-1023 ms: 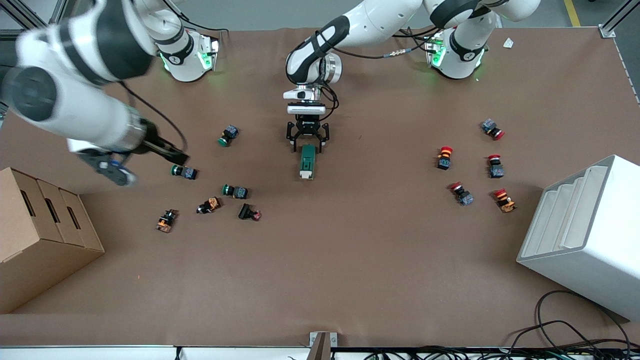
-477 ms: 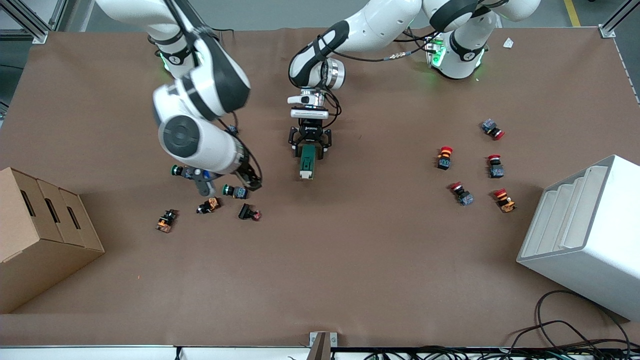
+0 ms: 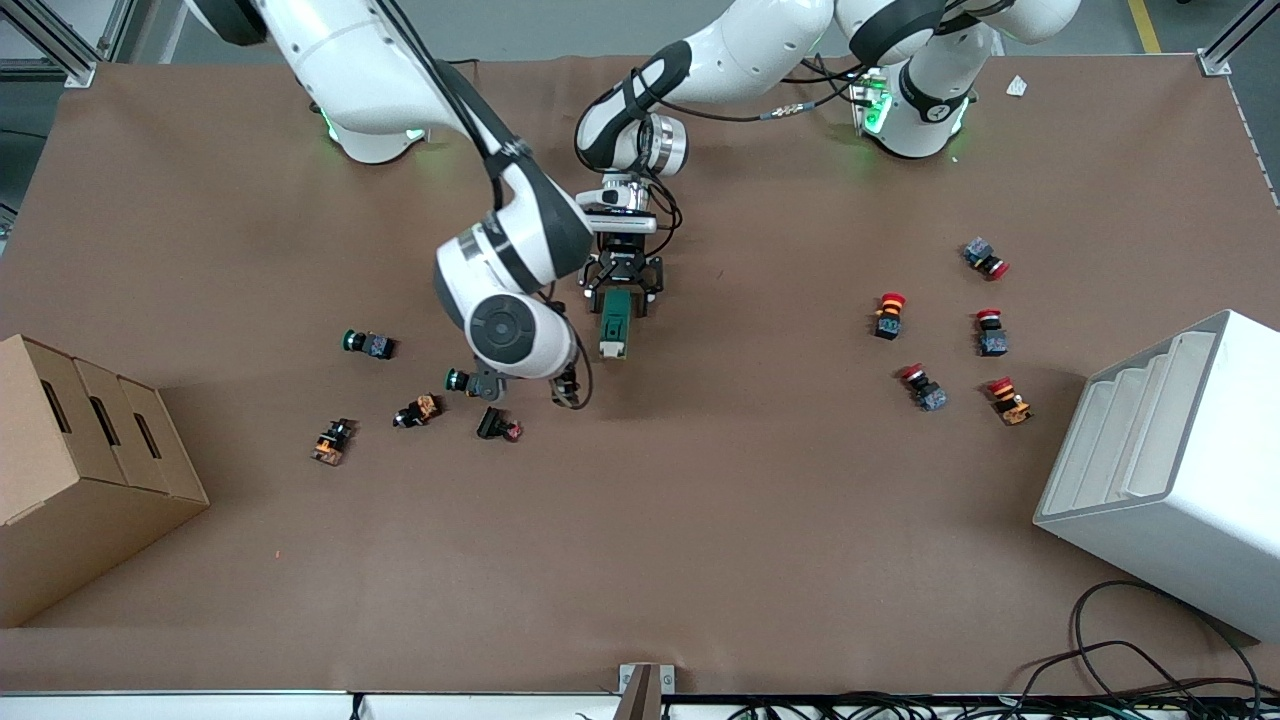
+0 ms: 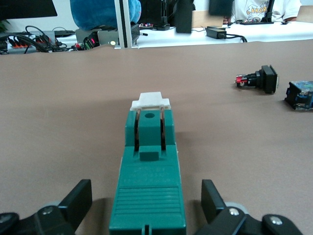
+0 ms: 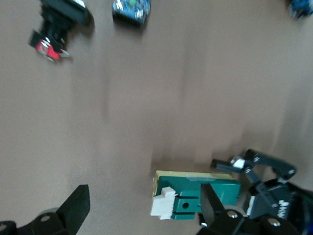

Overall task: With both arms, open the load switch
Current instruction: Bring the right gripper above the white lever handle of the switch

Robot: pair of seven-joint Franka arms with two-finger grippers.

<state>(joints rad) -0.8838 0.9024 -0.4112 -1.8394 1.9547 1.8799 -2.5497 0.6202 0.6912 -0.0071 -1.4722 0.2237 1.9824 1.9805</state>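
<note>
Front view: the dark green load switch [image 3: 614, 324] lies near the middle of the brown table [image 3: 700, 520], its white lever end [image 3: 609, 349] pointing toward the front camera. The left gripper [image 3: 621, 290], reaching in from the left arm's base, sits low at the switch's other end with a finger on either side of the body. In the left wrist view the fingers [image 4: 78, 200] stand apart from the green sides of the load switch [image 4: 149, 181], so the jaws appear wide open and not clamped.

The right gripper [image 3: 524, 388] hangs over the table just beside the switch, toward the right arm's end. Its wrist view shows the two fingers [image 5: 73, 205] spread wide with nothing between them, and the load switch [image 5: 195, 199] lying below with the left gripper [image 5: 264, 178] at its end.

Near the right gripper lie a green-capped push button [image 3: 458, 380], a black switch part with a red tip [image 3: 497, 425], two orange-and-black parts [image 3: 418, 410] and another green push button [image 3: 366, 343]. Five red-capped push buttons [image 3: 888, 314] are scattered toward the left arm's end, near a white tiered bin [image 3: 1170, 465]. A cardboard box [image 3: 80, 470] stands at the right arm's end; it may be divided into compartments, though the view is too oblique to be sure.
</note>
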